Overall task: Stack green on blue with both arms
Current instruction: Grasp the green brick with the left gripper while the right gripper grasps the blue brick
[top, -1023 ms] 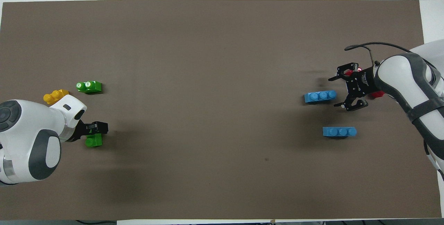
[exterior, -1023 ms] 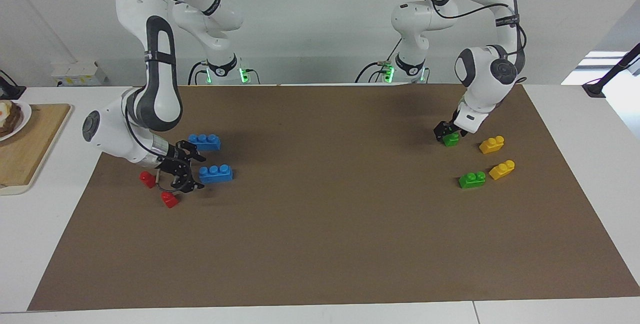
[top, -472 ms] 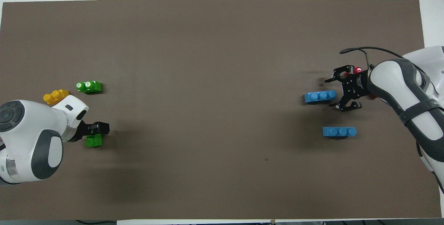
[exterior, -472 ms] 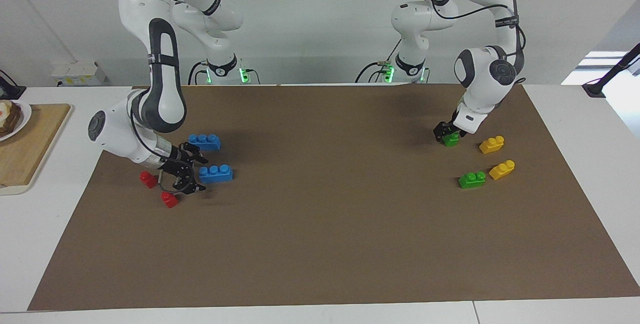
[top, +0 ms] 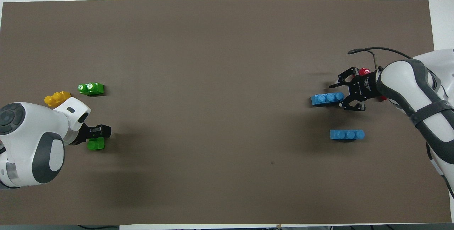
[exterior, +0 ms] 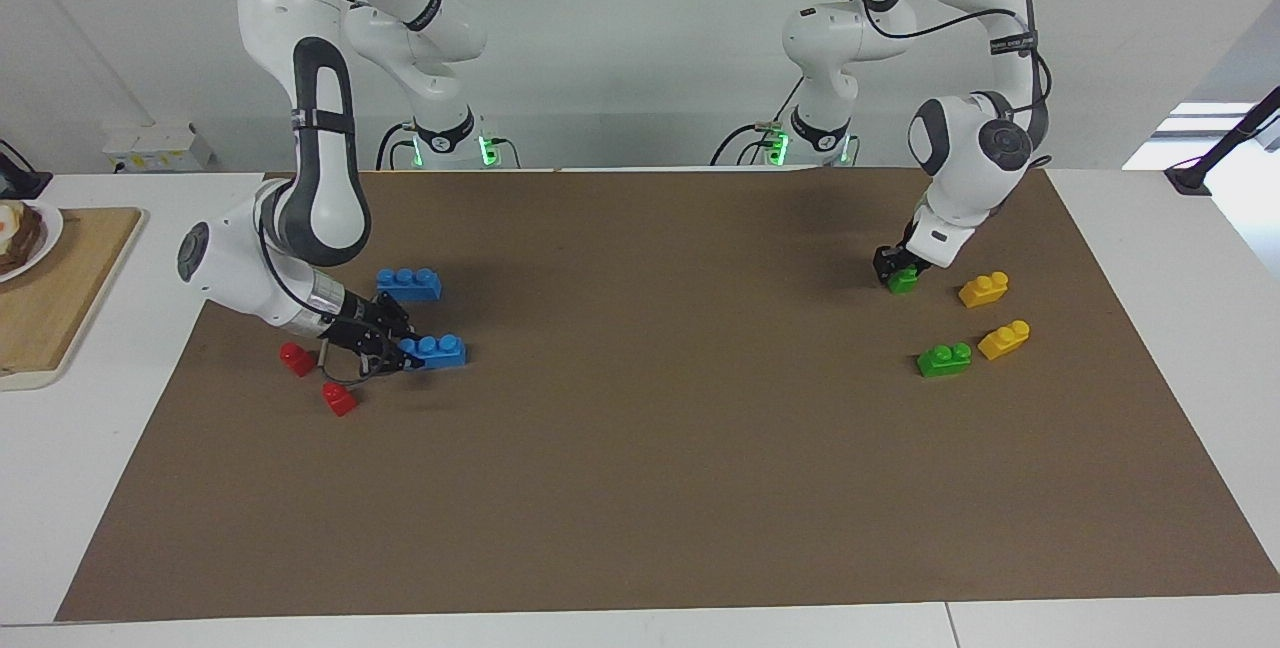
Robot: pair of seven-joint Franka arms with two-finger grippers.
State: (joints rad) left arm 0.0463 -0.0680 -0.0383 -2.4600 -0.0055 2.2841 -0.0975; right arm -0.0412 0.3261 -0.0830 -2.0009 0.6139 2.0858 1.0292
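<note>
1. Green brick, glossy plastic with two studs, sits near the mat edge at the left arm's end; left gripper is closing around it.
2. Blue brick, three studs, lies at the right arm's end; right gripper is closing around its end.
3. A second green brick and a second blue brick lie free.
4. The mat is brown, matte and flat on a white table.

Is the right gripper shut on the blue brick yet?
Not yet. The right gripper has its fingertips still closing around the end of the blue brick, which rests on the brown mat.
</note>
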